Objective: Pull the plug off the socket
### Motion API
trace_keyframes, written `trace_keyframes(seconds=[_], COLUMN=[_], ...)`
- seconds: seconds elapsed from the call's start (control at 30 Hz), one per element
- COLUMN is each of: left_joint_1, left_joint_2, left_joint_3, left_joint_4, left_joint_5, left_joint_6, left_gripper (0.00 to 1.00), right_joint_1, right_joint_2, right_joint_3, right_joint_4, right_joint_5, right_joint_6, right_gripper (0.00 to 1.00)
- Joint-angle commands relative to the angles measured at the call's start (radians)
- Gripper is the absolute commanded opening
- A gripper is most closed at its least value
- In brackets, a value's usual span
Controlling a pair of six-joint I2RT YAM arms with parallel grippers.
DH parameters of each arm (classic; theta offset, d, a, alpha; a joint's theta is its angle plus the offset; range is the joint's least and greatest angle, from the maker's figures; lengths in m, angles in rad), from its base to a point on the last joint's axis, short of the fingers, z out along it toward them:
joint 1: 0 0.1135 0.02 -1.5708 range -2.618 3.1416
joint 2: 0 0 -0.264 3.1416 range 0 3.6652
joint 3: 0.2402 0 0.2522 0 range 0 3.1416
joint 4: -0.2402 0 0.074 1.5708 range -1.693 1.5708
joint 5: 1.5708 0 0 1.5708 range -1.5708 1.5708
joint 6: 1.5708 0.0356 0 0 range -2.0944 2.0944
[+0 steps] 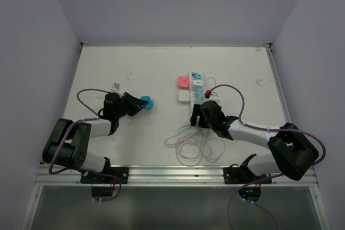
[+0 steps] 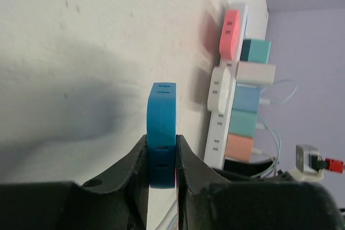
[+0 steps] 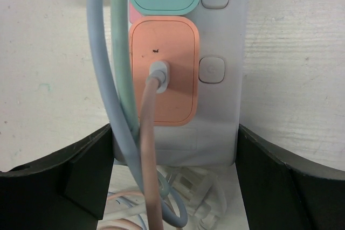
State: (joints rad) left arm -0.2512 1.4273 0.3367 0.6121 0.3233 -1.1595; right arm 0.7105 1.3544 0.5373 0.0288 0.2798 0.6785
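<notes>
The socket (image 1: 198,87) is a long white power strip lying mid-table, with coloured plugs in it. My left gripper (image 1: 139,104) is shut on a blue plug (image 1: 146,102), held well left of the strip and free of it. In the left wrist view the blue plug (image 2: 161,127) is pinched between my jaws (image 2: 161,157), with the strip (image 2: 218,133) off to the right. My right gripper (image 1: 198,112) grips the strip's near end. In the right wrist view its fingers (image 3: 89,160) press both sides of the strip (image 3: 221,111), below an orange plug (image 3: 172,79).
A pink adapter (image 1: 183,82) and a white adapter (image 1: 184,96) sit on the strip's left side. Thin coiled cords (image 1: 194,144) lie between the arms near the front edge. Blue and green cables (image 3: 102,52) run over the strip. Walls enclose the table.
</notes>
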Motion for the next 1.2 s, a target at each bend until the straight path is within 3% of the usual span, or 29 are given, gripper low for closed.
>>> trace_keyframes(seconds=[0.0, 0.2, 0.33, 0.47, 0.53, 0.57, 0.63, 0.7, 0.73, 0.77, 0.87, 1.0, 1.17], left_joint_1=[0.122, 0.253, 0.325, 0.349, 0.354, 0.357, 0.371, 0.392, 0.392, 0.404, 0.423, 0.426, 0.403], left_joint_2=[0.045, 0.351, 0.528, 0.608, 0.621, 0.628, 0.628, 0.607, 0.607, 0.589, 0.527, 0.406, 0.198], left_joint_3=[0.125, 0.353, 0.472, 0.585, 0.623, 0.645, 0.645, 0.613, 0.613, 0.596, 0.555, 0.495, 0.348], left_joint_4=[-0.043, 0.012, 0.113, 0.088, 0.009, -0.011, -0.028, -0.037, -0.049, -0.060, -0.118, -0.227, -0.252], left_joint_5=[0.048, 0.129, 0.213, 0.197, 0.172, 0.168, 0.163, 0.151, 0.148, 0.142, 0.116, 0.065, 0.059], left_joint_6=[0.141, 0.166, 0.092, 0.112, 0.161, 0.172, 0.175, 0.172, 0.173, 0.176, 0.196, 0.254, 0.293], left_gripper=[0.00, 0.01, 0.08, 0.31, 0.36, 0.47, 0.61, 0.82, 0.82, 0.90, 1.00, 1.00, 1.00], right_joint_1=[-0.006, -0.006, -0.006, -0.006, -0.006, -0.006, -0.006, -0.006, -0.006, -0.005, -0.006, -0.006, -0.006], right_joint_2=[-0.024, -0.020, -0.017, -0.017, -0.023, -0.027, -0.035, -0.044, -0.046, -0.046, -0.051, -0.061, -0.092], right_joint_3=[0.007, 0.021, 0.029, 0.041, 0.043, 0.043, 0.043, 0.044, 0.044, 0.044, 0.041, 0.035, 0.018], right_joint_4=[-0.026, -0.026, -0.026, -0.026, -0.049, -0.053, -0.061, -0.069, -0.069, -0.072, -0.076, -0.078, -0.063], right_joint_5=[0.044, 0.027, 0.018, 0.003, 0.004, 0.002, 0.007, 0.012, 0.012, 0.013, 0.010, -0.016, -0.094], right_joint_6=[-0.013, -0.049, -0.065, -0.079, -0.083, -0.085, -0.091, -0.096, -0.097, -0.096, -0.102, -0.112, -0.135], right_gripper=[0.00, 0.00, 0.00, 0.00, 0.00, 0.00, 0.00, 0.00, 0.00, 0.00, 0.00, 0.00, 0.00])
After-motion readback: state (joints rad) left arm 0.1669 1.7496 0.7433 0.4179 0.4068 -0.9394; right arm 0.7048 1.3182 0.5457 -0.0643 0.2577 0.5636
